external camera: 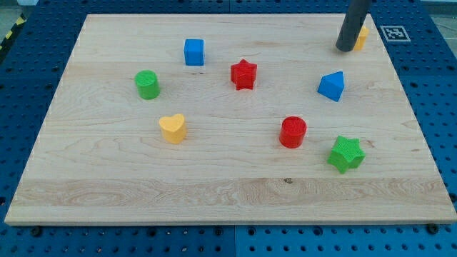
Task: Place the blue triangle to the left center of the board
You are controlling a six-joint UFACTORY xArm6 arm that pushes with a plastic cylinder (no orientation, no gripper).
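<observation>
The blue triangle [332, 86] lies on the wooden board [228, 185] at the view's right, above the middle. My tip [345, 48] rests on the board near the top right corner, a little above and to the right of the blue triangle, apart from it. A yellow block [361, 38] sits right behind the rod, mostly hidden, so its shape cannot be made out.
A blue cube [194, 52] is at the top left of centre, a red star [243, 74] near the centre top, a green cylinder [147, 84] at the left, a yellow heart [173, 128] below it, a red cylinder [293, 132] and a green star [346, 154] at lower right.
</observation>
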